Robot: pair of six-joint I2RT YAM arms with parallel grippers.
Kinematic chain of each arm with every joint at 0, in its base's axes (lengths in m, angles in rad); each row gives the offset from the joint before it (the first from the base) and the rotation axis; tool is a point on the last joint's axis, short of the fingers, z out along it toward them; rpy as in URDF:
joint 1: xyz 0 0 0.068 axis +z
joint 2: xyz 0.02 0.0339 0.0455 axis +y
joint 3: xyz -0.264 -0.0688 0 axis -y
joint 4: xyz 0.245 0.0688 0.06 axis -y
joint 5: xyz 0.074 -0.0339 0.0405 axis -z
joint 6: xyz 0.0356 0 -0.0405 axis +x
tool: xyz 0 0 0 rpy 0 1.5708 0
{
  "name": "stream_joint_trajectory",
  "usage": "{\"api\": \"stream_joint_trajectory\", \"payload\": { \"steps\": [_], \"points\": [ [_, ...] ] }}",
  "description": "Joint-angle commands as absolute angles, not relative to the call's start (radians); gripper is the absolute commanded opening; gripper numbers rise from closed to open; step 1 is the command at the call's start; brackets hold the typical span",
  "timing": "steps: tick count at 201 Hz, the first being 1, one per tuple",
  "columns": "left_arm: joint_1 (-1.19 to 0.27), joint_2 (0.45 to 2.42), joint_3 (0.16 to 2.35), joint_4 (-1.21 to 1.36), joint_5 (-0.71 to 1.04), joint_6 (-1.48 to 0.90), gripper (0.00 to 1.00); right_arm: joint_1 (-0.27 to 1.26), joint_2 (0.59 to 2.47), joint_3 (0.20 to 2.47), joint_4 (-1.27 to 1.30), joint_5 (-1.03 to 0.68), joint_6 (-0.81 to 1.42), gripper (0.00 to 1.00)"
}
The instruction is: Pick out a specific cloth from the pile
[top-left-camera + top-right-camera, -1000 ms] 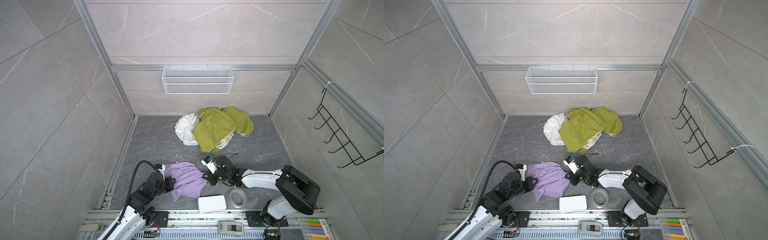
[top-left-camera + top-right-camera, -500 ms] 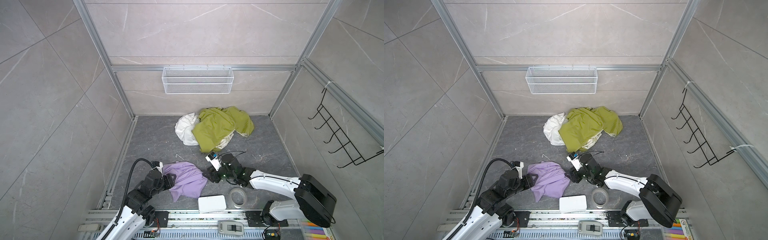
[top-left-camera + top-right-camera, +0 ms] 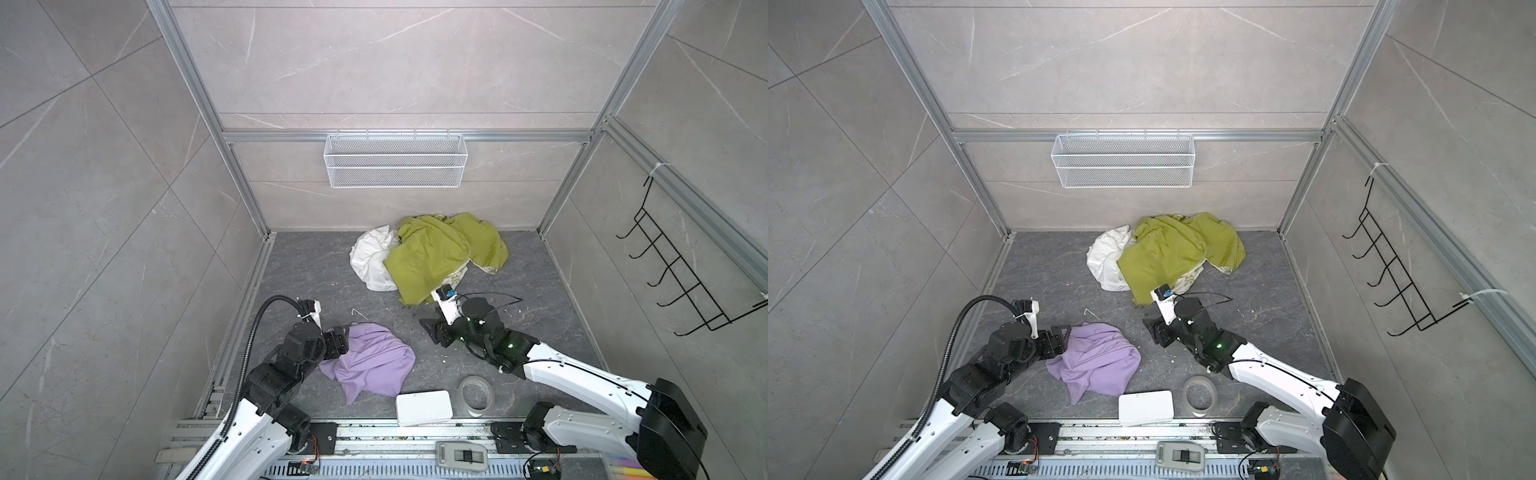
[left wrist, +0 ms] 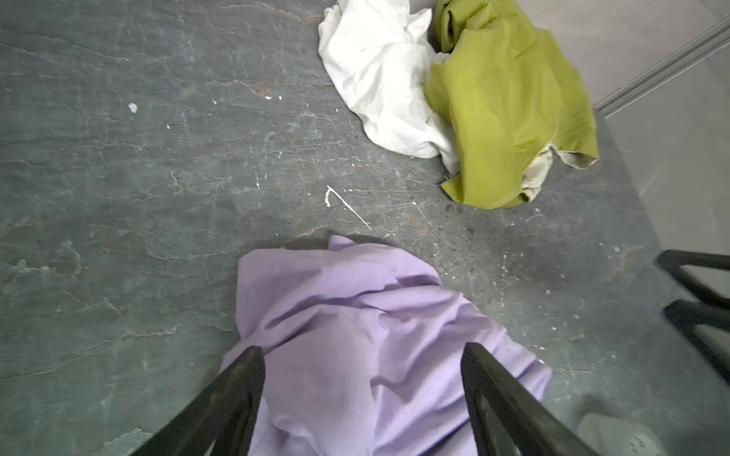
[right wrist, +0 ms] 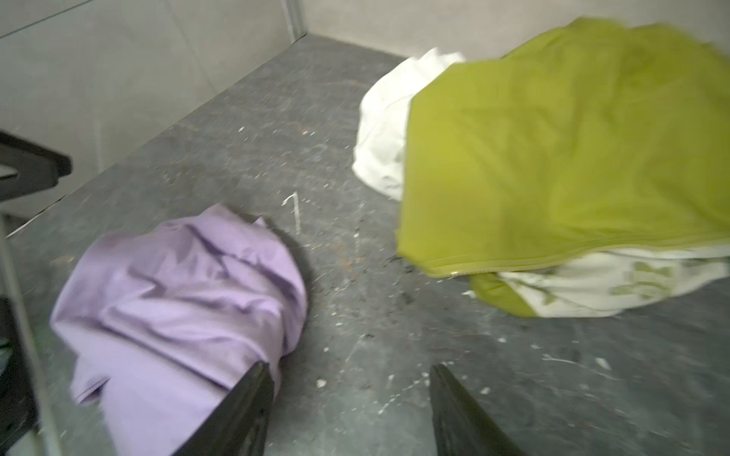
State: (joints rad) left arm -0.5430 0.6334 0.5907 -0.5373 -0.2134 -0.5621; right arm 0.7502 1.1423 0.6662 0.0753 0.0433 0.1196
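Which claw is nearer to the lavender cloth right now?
Left. The left claw sits at the lavender cloth's edge, jaws open on either side of it. The right claw, also open, stands off to the cloth's other side, with bare floor between.

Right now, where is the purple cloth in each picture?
In a top view: the lavender cloth lies on the floor, low and left of centre.
In a top view: lavender cloth in the same place.
Left wrist view: under the left tool, between its open fingers.
Right wrist view: beside the right tool.
Shared landmark: the olive-green cloth, lying apart from it.
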Motion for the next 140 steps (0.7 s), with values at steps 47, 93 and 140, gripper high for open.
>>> {"api": "stream_joint_trajectory", "payload": {
  "steps": [47,93,140],
  "points": [
    [-0.510,1.004,0.690,-0.348,-0.594,-0.262,0.92,0.565,1.038,0.620,0.230,0.520,0.130,1.00],
    [-0.359,1.083,0.473,0.131,-0.534,-0.010,0.89,0.482,1.033,0.401,0.424,0.659,-0.050,1.00],
    [-0.204,1.322,0.436,0.450,-0.345,0.104,0.84,0.351,1.295,0.303,0.751,0.692,-0.073,1.00]
  ]
}}
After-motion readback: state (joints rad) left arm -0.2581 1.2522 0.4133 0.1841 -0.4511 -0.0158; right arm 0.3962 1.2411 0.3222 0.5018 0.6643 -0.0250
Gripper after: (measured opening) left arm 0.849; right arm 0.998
